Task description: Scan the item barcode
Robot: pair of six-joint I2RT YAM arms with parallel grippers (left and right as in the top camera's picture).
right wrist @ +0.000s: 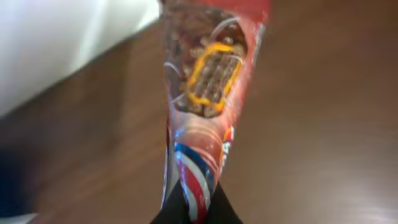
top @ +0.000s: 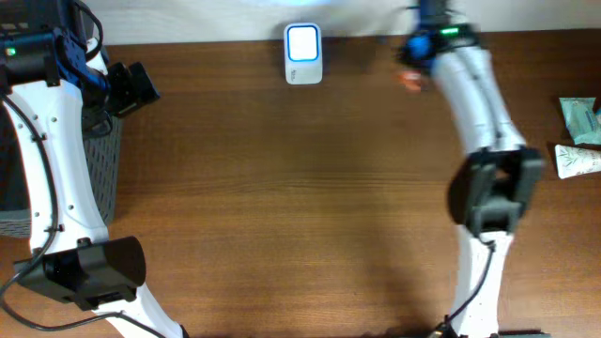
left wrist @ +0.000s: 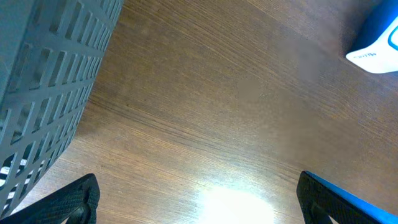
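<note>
**Snack packet pinched in the right jaws, just right of the scanner**

Overhead: the barcode scanner [top: 303,53], a small white unit with a lit blue face, stands at the far edge of the wooden table [top: 300,207]. The right gripper [top: 413,64] is near it, to its right, with a scrap of red below it that is the snack packet [top: 409,81]. The left gripper [top: 131,86] hangs over the left side, beside a grey slatted basket [top: 99,160]. A teal pack [top: 580,117] and a white tube [top: 577,160] lie at the right edge, well apart from the scanner.

Left wrist: the left jaws stand wide apart with nothing between them. One black finger [left wrist: 74,199] and one blue one flank bare wood. The basket wall fills the left of the view, and a corner of the scanner shows at upper right.

Right wrist: the right jaws are closed tight on the lower end of the packet, a red foil wrapper printed with a chocolate bar. It runs away from the fingertips [right wrist: 168,214], above the table.

The packet looks light, thin and glossy. It will likely flop or twist when held by one end, and its foil may slip or glare under the scanner. A pinch on the flat sealed end suits it, and squeezing the middle could crush the bar. No barcode shows on this face, so I cannot tell which side carries it.
</note>
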